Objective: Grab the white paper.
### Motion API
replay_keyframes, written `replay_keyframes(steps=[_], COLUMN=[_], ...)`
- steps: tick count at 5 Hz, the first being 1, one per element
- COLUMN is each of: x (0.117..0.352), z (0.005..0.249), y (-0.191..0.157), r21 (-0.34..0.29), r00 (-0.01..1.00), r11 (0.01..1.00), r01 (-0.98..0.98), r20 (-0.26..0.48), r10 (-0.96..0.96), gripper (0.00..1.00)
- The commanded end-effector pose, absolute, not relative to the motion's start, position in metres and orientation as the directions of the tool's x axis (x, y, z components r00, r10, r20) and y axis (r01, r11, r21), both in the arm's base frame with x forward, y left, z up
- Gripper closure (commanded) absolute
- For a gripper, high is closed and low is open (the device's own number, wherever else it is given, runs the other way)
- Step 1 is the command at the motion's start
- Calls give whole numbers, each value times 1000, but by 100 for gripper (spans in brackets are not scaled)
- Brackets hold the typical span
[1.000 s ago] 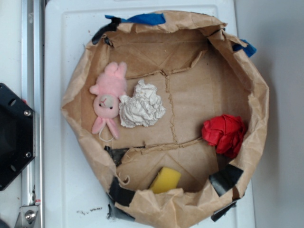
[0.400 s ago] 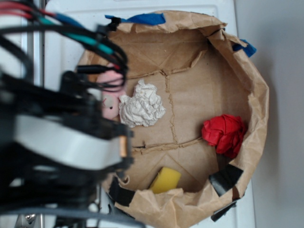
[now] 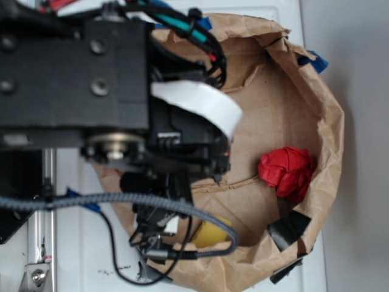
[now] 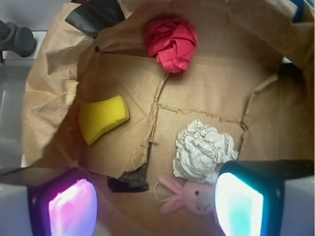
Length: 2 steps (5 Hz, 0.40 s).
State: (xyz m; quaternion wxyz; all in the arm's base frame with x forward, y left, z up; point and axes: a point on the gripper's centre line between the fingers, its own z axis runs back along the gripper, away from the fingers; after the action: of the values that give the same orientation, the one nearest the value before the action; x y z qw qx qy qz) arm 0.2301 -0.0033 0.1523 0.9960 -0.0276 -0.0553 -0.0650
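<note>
gripper (image 4: pixel 152 206) hung above bag (image 4: pixel 49 93), fingers (image 4: pixel 64 204) spread wide, holding nothing | white paper (image 4: pixel 203 151) lay on bag floor, touching bunny (image 4: pixel 189 197) at its 6 o'clock | probably hidden under arm (image 3: pixel 79 73) in exterior view

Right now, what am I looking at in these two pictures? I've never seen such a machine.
It is a robot arm, seen from overhead in the exterior view, where it blocks much of the scene. The wrist view looks down from a camera on the arm, between its gripper fingers, which stand open and hold nothing. Below is a brown paper basket containing the white paper, a pink bunny, a yellow sponge and a red paper ball.
</note>
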Motion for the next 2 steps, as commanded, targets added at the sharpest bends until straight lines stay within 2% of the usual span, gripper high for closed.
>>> replay_keyframes(steps=[1,2], x=[234,237], z=[120,99], y=[14,18], r21=[-61,-57], r00=[980,983], r11=[983,984], r01=[171,169], r20=[116,89], r10=[-163,-163], gripper=[0,0])
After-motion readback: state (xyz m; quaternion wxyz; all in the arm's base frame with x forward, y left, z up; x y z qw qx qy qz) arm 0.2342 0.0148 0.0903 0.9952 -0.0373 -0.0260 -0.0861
